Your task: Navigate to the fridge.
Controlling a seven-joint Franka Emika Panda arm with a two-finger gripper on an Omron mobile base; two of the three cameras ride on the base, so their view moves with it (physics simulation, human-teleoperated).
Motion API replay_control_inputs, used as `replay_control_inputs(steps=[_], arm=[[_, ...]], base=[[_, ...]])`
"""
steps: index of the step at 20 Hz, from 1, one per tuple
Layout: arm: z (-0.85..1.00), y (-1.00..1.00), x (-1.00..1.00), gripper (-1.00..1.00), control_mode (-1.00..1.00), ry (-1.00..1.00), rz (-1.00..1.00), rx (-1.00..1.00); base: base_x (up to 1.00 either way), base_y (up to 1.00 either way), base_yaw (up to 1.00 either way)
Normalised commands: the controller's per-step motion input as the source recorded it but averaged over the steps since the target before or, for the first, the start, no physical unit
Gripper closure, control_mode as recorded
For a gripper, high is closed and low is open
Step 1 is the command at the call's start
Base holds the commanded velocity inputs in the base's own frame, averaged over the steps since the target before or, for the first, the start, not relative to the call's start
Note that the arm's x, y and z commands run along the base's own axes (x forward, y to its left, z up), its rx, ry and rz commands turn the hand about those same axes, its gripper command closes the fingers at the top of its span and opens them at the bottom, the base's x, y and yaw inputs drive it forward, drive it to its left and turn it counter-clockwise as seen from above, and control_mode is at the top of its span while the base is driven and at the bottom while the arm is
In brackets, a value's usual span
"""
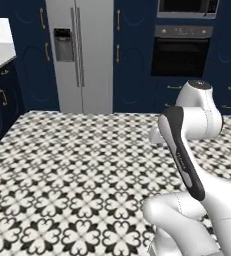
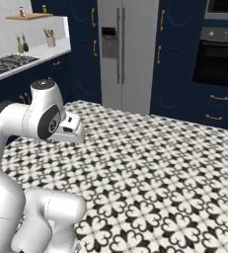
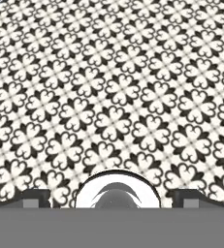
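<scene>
Facing the fridge (image 1: 79,55) across patterned floor (image 1: 77,165), the base is roughly halfway there; more driving remains. Its gripper (image 3: 111,199) points floorward, 2 fingertips spread, holding nothing.

The fridge (image 1: 80,55) runs off the top edge in both base views, so its upper doors are lost. The wall oven (image 1: 182,50) is cropped at the right in the right base view. Small countertop items (image 2: 21,44) are too tiny to identify
</scene>
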Motion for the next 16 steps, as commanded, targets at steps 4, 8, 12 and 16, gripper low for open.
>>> replay_control_inputs(steps=[4, 8, 12, 16], arm=[[0.00, 0.00, 0.00, -1.00, 1.00, 0.00, 0.00, 0.00], [0.00, 0.00, 0.00, -1.00, 1.00, 0.00, 0.00, 0.00], [0.00, 0.00, 0.00, -1.00, 1.00, 0.00, 0.00, 0.00], [0.00, 0.00, 0.00, -1.00, 1.00, 0.00, 0.00, 0.00]], base=[[1.00, 0.47, -0.30], [1.00, 0.56, -0.26], [1.00, 0.60, -0.17], [1.00, 0.61, -0.09]])
